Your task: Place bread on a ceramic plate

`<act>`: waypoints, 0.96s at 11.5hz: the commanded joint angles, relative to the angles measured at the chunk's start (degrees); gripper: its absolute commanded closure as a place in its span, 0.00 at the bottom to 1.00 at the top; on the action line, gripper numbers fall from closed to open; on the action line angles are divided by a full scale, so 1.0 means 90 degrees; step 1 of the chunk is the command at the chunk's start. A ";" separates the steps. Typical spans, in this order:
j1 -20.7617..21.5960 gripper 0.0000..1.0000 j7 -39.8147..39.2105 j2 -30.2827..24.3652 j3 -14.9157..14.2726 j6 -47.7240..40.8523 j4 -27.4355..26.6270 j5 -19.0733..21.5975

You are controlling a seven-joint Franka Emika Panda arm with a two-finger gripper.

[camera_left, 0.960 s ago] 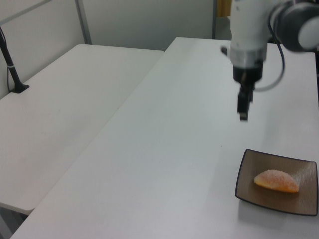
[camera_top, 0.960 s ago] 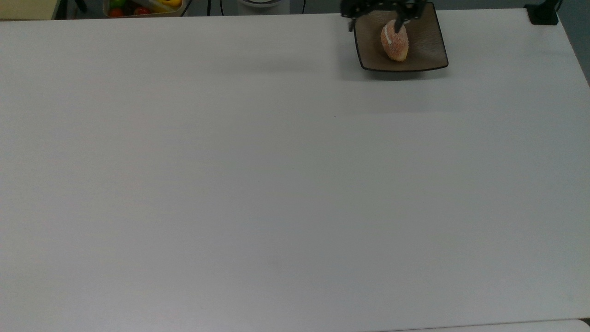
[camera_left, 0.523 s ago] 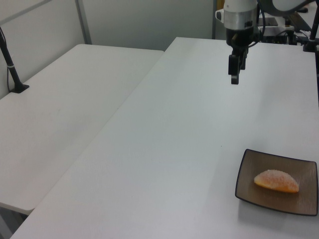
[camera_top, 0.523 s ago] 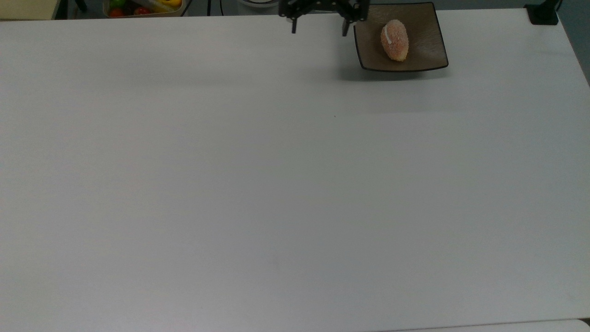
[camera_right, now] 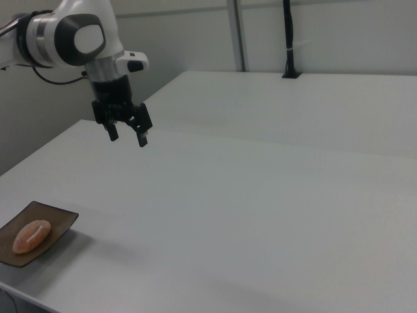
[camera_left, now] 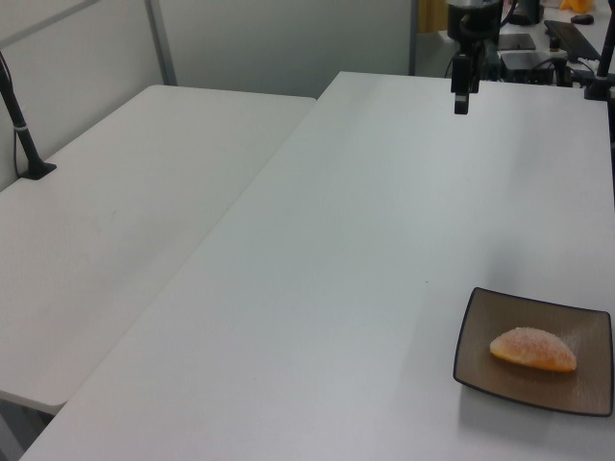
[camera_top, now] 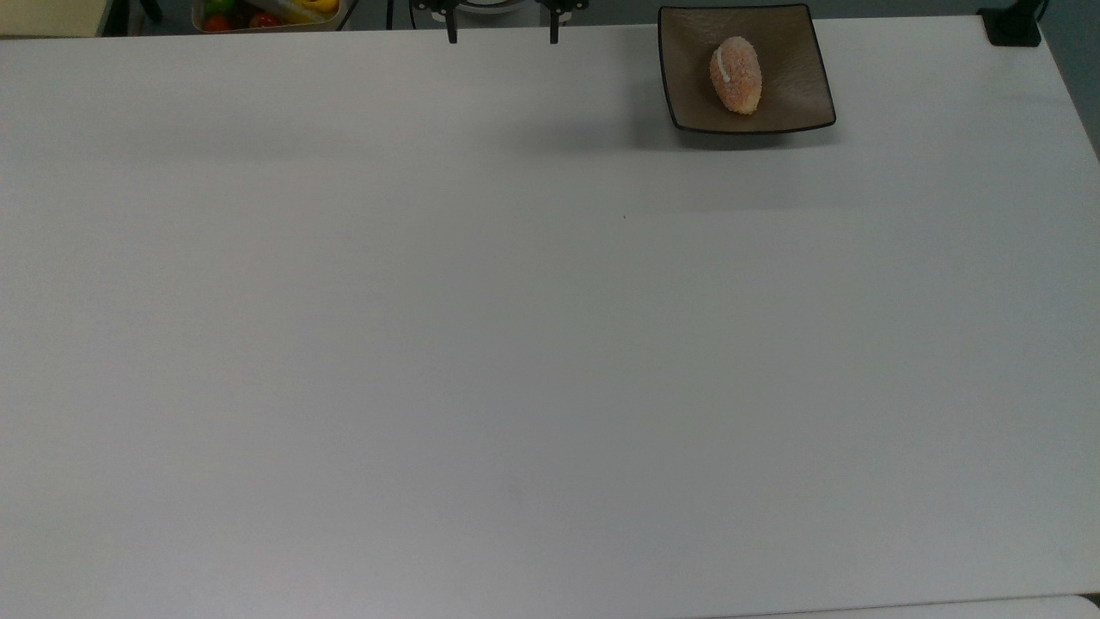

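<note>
- Top view: bread (camera_top: 736, 75) lying near the middle of the ceramic plate (camera_top: 795, 101), long axis running up and down the picture, short white stripe at its upper end.
- Orange-tan, speckled, crumbly surface on the bun; far smaller than the square dish under it.
- Plate glazed brown-grey with a thin dark rim, corners slightly upturned, sitting at the far edge of the white table (camera_top: 516, 344), toward the top view's right.
- Left view: same bun (camera_left: 532, 350) resting flat inside the dish (camera_left: 486, 362), dish close to the near right corner of the tabletop (camera_left: 346, 269).
- Right view: bun (camera_right: 30, 236) on the plate (camera_right: 60, 219) at the right view's lower left, beside the table edge.
- Gripper (camera_right: 127, 136) hanging in the air above the table, well apart from the plate, fingers spread wide with nothing between them.
- In the top view, gripper (camera_top: 502, 34) at the upper edge, two dark fingertips (camera_top: 452, 35) pointing down, well to the top view's left of the plate.
- In the left view, gripper (camera_left: 462, 102) over the far end of the table.
- White arm (camera_right: 71, 39) with a grey joint reaching in from the right view's upper left.
- Tray of coloured items (camera_top: 266, 13) beyond the table's far edge in the top view.
- Second white table (camera_left: 106, 221) alongside, at the left view's left, with a black post (camera_left: 21, 130) standing on it.
</note>
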 commanded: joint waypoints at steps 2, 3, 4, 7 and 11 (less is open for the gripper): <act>-0.0148 0.00 -0.0355 0.0149 -0.0013 0.0380 -0.0072 0.0207; -0.0206 0.00 -0.0365 0.0149 -0.0149 0.0469 -0.0043 0.0275; -0.0226 0.00 -0.0403 0.0149 -0.0247 0.0470 -0.0023 0.0285; -0.0480 0.00 -0.0462 0.0120 -0.0219 0.0266 0.0133 0.0305; -0.0548 0.00 -0.0501 0.0091 -0.0238 0.0294 0.0211 0.0227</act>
